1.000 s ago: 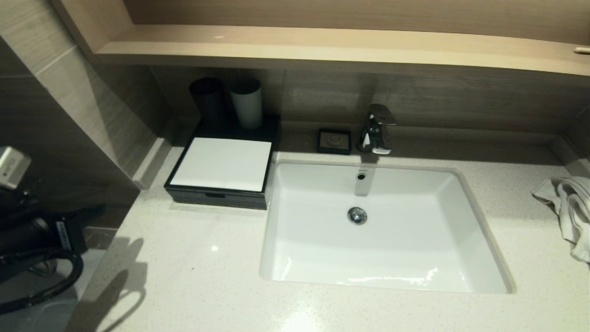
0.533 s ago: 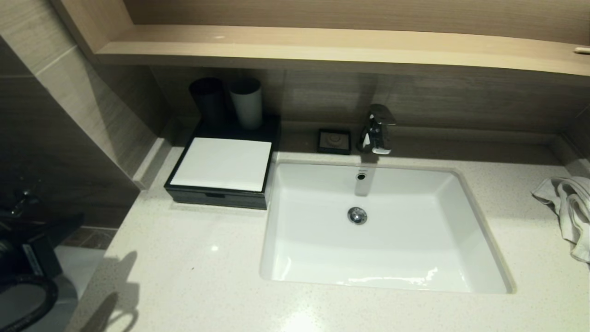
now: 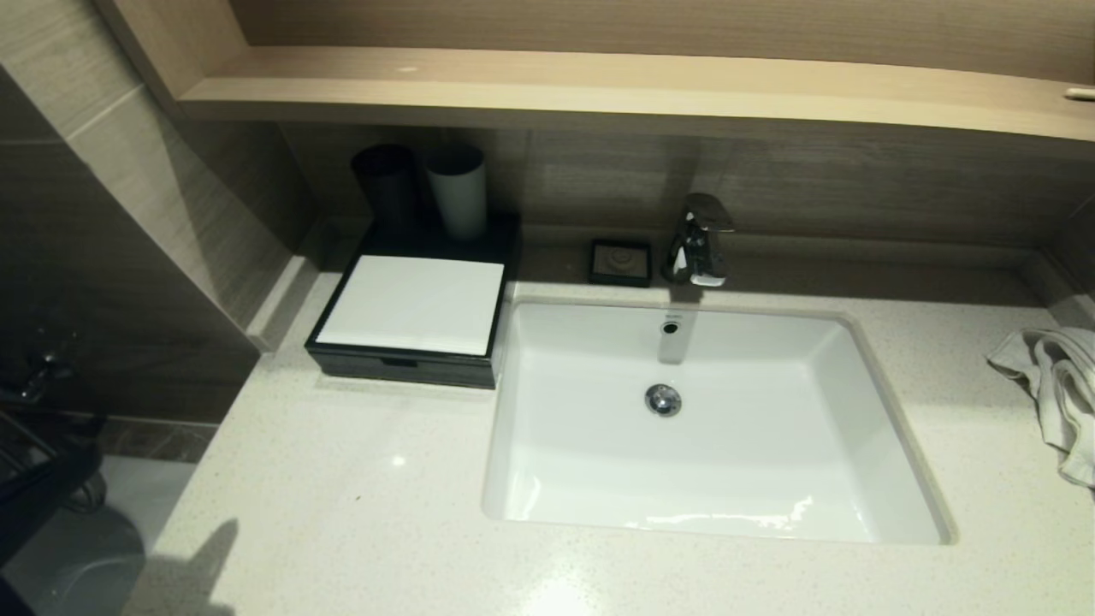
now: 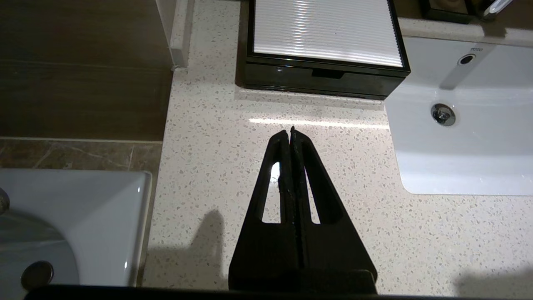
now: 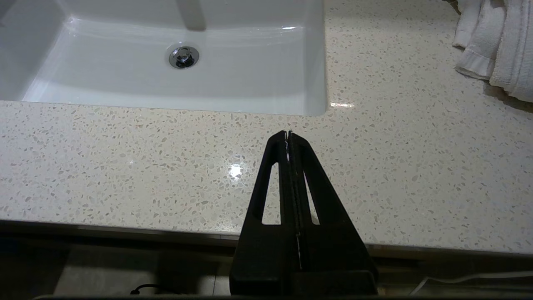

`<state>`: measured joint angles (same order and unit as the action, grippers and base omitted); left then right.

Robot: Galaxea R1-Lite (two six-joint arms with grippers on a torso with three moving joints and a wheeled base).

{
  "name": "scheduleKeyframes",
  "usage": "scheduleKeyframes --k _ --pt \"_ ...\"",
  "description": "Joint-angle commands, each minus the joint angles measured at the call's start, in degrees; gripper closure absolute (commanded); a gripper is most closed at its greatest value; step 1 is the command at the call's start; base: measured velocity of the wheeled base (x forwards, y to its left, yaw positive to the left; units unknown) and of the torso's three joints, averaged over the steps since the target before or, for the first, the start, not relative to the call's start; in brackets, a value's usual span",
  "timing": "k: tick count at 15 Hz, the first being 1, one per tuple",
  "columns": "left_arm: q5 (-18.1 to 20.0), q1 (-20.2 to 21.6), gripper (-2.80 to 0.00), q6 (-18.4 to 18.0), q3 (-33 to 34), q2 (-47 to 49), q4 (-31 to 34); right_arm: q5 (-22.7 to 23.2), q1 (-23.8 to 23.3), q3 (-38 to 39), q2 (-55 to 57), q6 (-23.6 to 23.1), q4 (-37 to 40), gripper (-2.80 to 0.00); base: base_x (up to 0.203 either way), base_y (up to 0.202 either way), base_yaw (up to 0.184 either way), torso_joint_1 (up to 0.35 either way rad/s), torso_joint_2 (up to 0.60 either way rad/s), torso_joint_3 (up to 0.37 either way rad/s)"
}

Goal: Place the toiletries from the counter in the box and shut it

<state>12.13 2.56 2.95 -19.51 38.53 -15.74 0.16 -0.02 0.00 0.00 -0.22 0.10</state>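
A: where'd the box (image 3: pixel 412 315) end up?
B: lid down, table's (image 3: pixel 359 479) back-left corner, beside the sink (image 3: pixel 890 445). Left gripper hung over the table, right gripper over the front edge, fingers pressed together, empty.

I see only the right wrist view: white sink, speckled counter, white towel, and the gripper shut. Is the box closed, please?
Observer: Yes. The black rectangular box with a white ribbed lid stands on the counter to the left of the sink, and its lid lies flat.
Operator: Do any toiletries lie loose on the counter?
Observer: I see none. Only a small black square dish stands beside the chrome faucet.
Operator: And where is the left gripper?
Observer: The left gripper is shut and holds nothing. It is over the counter on the near side of the box.
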Motion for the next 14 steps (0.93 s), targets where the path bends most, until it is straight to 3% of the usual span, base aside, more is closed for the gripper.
scheduleKeyframes --k 1,5,14 --pt "0.45 -0.06 0.0 0.04 0.35 -6.69 1.81 0.02 -0.03 0.0 0.0 -0.04 -0.01 0.0 0.0 0.0 0.0 0.0 0.0 0.0" --pt "2.08 -0.1 0.0 0.04 0.0 -15.8 9.36 0.02 -0.06 0.0 0.0 -0.04 -0.01 0.0 0.0 0.0 0.0 0.0 0.0 0.0" --pt "2.12 -1.19 0.0 -0.05 0.43 -27.48 16.65 0.02 -0.05 0.0 0.0 -0.04 -0.01 0.0 0.0 0.0 0.0 0.0 0.0 0.0"
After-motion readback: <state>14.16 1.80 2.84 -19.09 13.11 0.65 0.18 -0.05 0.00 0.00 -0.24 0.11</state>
